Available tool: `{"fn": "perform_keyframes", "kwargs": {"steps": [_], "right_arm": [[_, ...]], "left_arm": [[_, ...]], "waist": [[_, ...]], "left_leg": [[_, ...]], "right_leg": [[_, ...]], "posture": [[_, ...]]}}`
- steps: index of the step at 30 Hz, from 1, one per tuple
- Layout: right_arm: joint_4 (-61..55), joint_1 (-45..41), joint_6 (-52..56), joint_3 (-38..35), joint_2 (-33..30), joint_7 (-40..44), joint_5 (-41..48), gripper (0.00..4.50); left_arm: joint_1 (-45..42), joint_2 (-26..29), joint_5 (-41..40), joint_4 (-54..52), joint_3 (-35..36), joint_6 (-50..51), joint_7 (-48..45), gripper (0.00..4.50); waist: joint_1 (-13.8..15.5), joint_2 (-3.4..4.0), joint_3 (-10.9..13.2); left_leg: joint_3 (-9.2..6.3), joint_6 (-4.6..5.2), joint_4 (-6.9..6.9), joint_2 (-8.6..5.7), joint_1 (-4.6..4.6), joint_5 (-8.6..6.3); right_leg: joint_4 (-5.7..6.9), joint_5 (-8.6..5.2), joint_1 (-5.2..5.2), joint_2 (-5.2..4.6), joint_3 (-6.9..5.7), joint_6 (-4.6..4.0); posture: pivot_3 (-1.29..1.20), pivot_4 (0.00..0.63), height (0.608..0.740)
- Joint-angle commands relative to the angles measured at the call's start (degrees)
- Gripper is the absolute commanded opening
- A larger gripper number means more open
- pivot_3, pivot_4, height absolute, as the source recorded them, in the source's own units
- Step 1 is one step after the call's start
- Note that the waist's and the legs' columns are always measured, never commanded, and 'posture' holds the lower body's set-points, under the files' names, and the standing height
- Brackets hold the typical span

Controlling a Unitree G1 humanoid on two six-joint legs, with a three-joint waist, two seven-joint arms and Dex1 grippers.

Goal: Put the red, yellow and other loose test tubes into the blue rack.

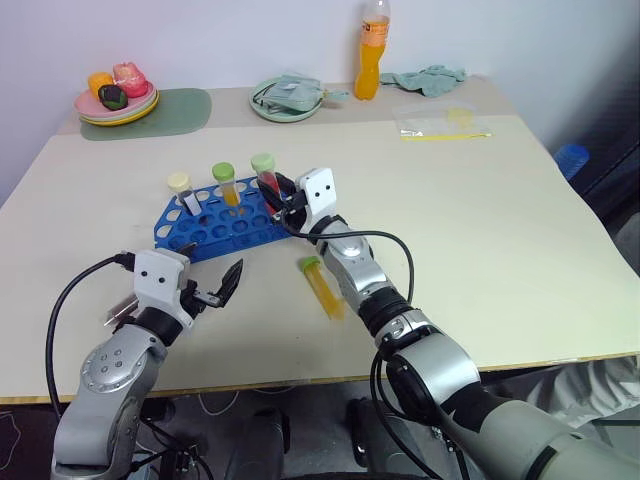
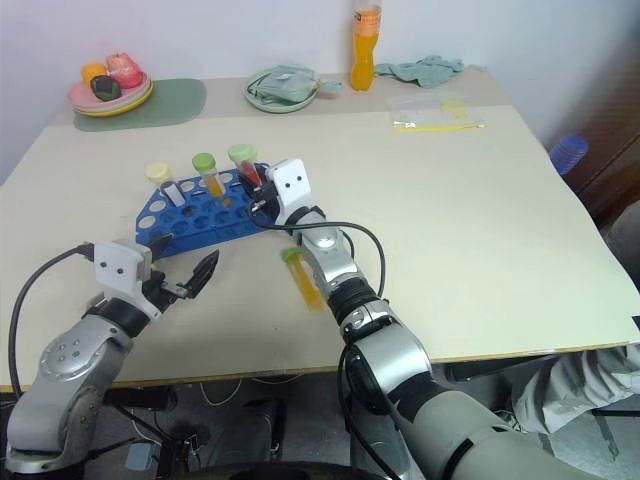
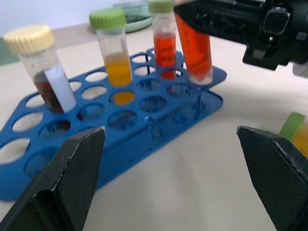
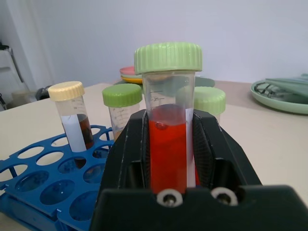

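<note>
— Right gripper point(image 4: 168, 159) first: what has it got?

— Its two black fingers are clamped on a red test tube point(image 4: 167, 144) with a green cap, held upright between them. From the head camera, the tube sits at the right end of the blue rack point(image 1: 215, 228), just over or at its edge holes; I cannot tell whether its bottom is already inside a hole.

— And the left gripper point(image 1: 222, 288)?

— Spread wide with nothing between its fingers. It hovers over the table point(image 1: 480, 230) just in front of the rack — near it, not touching.

— What stands in the rack?

— Three tubes along the back row, all upright. A cream-capped tube point(image 1: 183, 192) with dark contents at the left, a yellow tube point(image 1: 227, 184) with a green cap in the middle, and another red tube point(image 3: 164, 41) with a green cap just beside the held one.

— Anything loose?

— One yellow-orange tube point(image 1: 322, 285) with a green cap lies on its side on the table, in front of the rack's right end and close beside the right forearm.

— The rest of the table?

— At the far edge, a tall orange bottle point(image 1: 371, 50), a round green plate point(image 1: 285, 100) with something grey-green on it, and a stack of plates with toy food point(image 1: 115, 92) on a green mat.
</note>
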Motion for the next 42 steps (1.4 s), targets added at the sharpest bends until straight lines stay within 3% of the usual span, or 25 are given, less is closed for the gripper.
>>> {"fn": "perform_keyframes", "kwargs": {"steps": [1, 2, 9, 18, 25, 28, 31, 38, 42], "right_arm": [[-0.41, 1.55, -2.15, -0.22, 4.96, 1.41, 0.49, 0.75], [-0.30, 1.62, -2.04, -0.36, 4.98, 1.93, 0.76, 0.75], [-6.12, 1.85, -1.10, -0.61, 3.69, 2.70, 1.58, 4.20], [-27.03, 8.92, 10.19, 0.54, -2.61, 7.46, 4.28, 4.20], [-33.02, 12.70, 16.08, 1.26, -4.80, 7.48, 2.99, 4.20], [-39.83, 14.36, 23.62, 1.19, -8.65, 10.09, 4.77, 4.20], [-49.16, 16.02, 37.90, 0.78, -16.23, 14.04, 7.70, 4.20], [-72.27, 12.69, 84.21, 2.67, -37.32, 20.27, 21.34, 4.20], [-74.47, 5.20, 108.86, 2.89, -37.43, 16.29, 25.86, 4.20]], "left_arm": [[0.65, -0.23, 0.18, -0.94, 0.19, -2.43, -0.68, 4.50], [0.83, -0.27, 0.25, -0.61, 0.27, -2.79, -0.86, 4.50], [2.45, -0.74, 0.70, 1.91, 0.71, -6.23, -2.12, 4.50], [4.09, -1.13, 0.77, 3.91, 0.41, -9.52, -2.91, 4.50], [2.27, -1.37, 1.28, 6.44, -1.23, -11.14, -3.57, 4.50], [2.03, -0.80, 1.53, 6.44, -1.13, -11.12, -3.83, 4.50], [3.07, 0.64, 0.70, 5.14, 0.06, -9.91, -4.96, 4.50], [5.44, 5.26, 1.10, 6.08, 1.10, -9.91, -9.08, 4.50], [4.95, 6.87, 1.87, 8.73, -0.15, -11.34, -12.19, 4.50]], "waist": [[-0.02, 0.00, 0.00], [-0.02, 0.00, 0.00], [-0.05, 0.03, 0.02], [0.09, 0.02, 0.01], [0.05, 0.04, 0.02], [0.08, 0.03, 0.01], [0.38, 0.03, 0.01], [0.03, 0.11, 0.06], [-0.13, 0.13, 0.05]], "left_leg": [[0.00, 0.00, 0.00, 0.00, 0.00, 0.00], [0.00, 0.00, 0.00, 0.00, 0.00, 0.00], [0.00, 0.00, -0.01, 0.00, 0.01, 0.00], [-0.02, 0.00, 0.00, 0.00, 0.01, 0.00], [-0.01, 0.00, 0.00, 0.00, 0.03, 0.00], [0.00, 0.00, 0.01, 0.00, 0.02, 0.00], [-0.03, 0.00, 0.03, -0.03, -0.02, 0.00], [-0.04, 0.02, 0.02, -0.01, 0.00, -0.01], [0.00, 0.03, 0.00, 0.06, 0.06, -0.01]], "right_leg": [[0.00, 0.00, 0.00, 0.00, 0.00, 0.00], [0.00, 0.00, 0.00, 0.00, 0.00, 0.00], [0.00, 0.00, -0.01, 0.00, 0.00, 0.00], [-0.02, 0.00, 0.04, -0.03, 0.00, 0.00], [0.01, 0.00, 0.03, 0.00, 0.00, 0.00], [0.00, 0.00, 0.03, 0.00, 0.00, 0.00], [-0.02, 0.00, 0.05, -0.04, -0.01, 0.00], [-0.05, -0.03, 0.06, -0.01, -0.01, -0.02], [-0.03, -0.08, 0.03, 0.08, -0.01, -0.13]], "posture": [[0.00, 0.150, 0.740], [0.00, 0.150, 0.740], [0.00, 0.150, 0.740], [0.00, 0.150, 0.740], [0.00, 0.150, 0.740], [0.00, 0.150, 0.740], [0.00, 0.150, 0.740], [0.00, 0.150, 0.740], [0.00, 0.150, 0.740]]}}
